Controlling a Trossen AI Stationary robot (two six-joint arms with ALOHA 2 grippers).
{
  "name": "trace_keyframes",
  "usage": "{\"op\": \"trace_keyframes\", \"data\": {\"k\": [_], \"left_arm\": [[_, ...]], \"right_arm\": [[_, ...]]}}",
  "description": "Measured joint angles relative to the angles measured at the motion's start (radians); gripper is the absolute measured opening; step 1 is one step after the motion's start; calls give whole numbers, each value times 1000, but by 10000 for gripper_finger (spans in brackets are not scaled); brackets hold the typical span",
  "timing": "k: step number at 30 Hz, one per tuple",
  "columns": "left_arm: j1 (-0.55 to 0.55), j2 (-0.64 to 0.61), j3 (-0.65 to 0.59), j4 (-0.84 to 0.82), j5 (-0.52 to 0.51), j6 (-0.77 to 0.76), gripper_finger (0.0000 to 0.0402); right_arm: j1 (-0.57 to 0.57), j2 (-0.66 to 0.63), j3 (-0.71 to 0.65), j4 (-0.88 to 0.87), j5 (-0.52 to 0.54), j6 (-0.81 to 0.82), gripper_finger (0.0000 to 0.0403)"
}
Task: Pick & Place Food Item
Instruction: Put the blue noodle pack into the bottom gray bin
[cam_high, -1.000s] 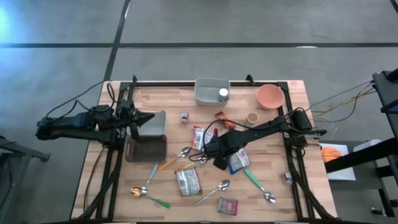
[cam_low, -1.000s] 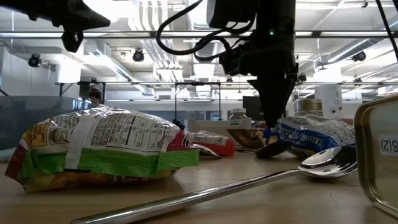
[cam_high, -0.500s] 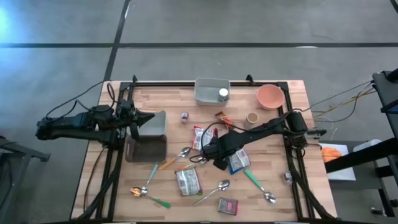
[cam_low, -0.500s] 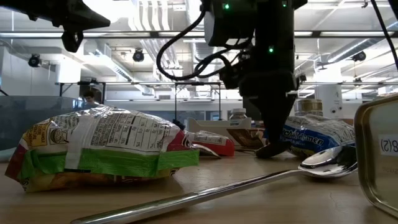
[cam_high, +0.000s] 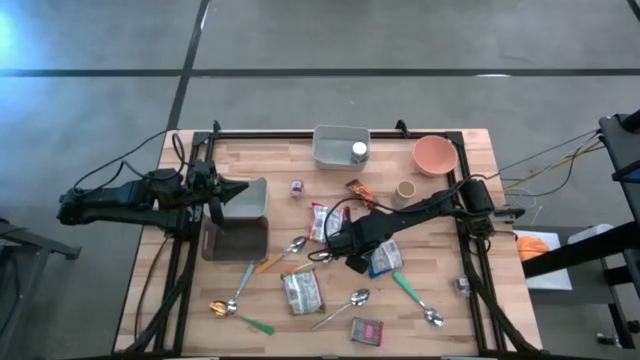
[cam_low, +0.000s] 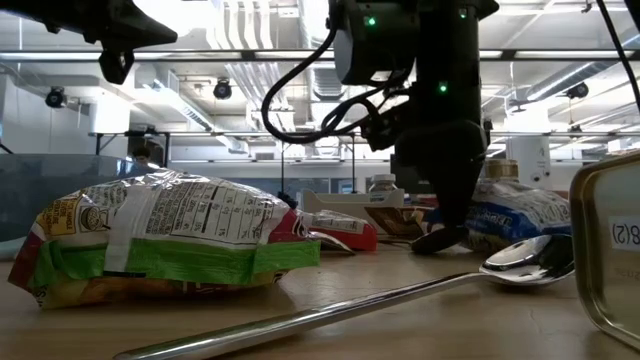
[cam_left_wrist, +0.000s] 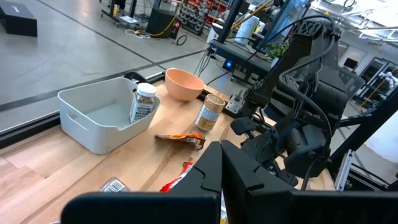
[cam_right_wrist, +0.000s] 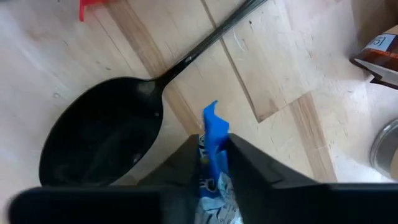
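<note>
A blue-and-white snack bag (cam_high: 386, 260) lies right of the table's middle, next to a black spoon (cam_right_wrist: 99, 146). My right gripper (cam_high: 351, 252) points steeply down at the bag's left end and is shut on its edge. In the low view the right gripper (cam_low: 452, 236) stands in front of the bag (cam_low: 515, 215). My left gripper (cam_high: 243, 190) hovers shut at the table's left side, above a light grey bin (cam_high: 235, 240), touching nothing. My right gripper pinches the bag's blue crimped edge (cam_right_wrist: 214, 130) between its two fingers, coming from above and pointing down. A corner of that edge sticks out past the fingertips. The rest of the bag lies on the table to the right of the gripper.
A green-and-white snack bag (cam_high: 301, 292), a red packet (cam_high: 320, 220), a small red pack (cam_high: 367, 331) and several spoons lie around the middle and near side. At the far edge stand a white bin (cam_high: 340, 146) with a jar, a pink bowl (cam_high: 435, 155) and a small can (cam_high: 405, 189).
My right gripper has sunk a little toward the table at the blue bag's left end, and its fingers have closed on the bag's edge. The bag stays on the table.
</note>
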Motion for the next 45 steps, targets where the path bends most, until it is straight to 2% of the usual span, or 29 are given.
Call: {"op": "trace_keyframes", "data": {"k": [3, 13, 23, 31, 45], "left_arm": [[0, 0, 0, 0, 0, 0, 0], [0, 0, 0, 0, 0, 0, 0], [0, 0, 0, 3, 0, 0, 0], [0, 0, 1, 11, 0, 1, 0], [0, 2, 1, 10, -4, 2, 0]], "right_arm": [[0, 0, 0, 0, 0, -1, 16], [8, -22, 11, 0, 3, -25, 8], [54, -140, 23, 66, 27, -89, 8], [112, -223, 22, 286, 15, -305, 8], [124, -264, 21, 583, -97, -676, 8]]}}
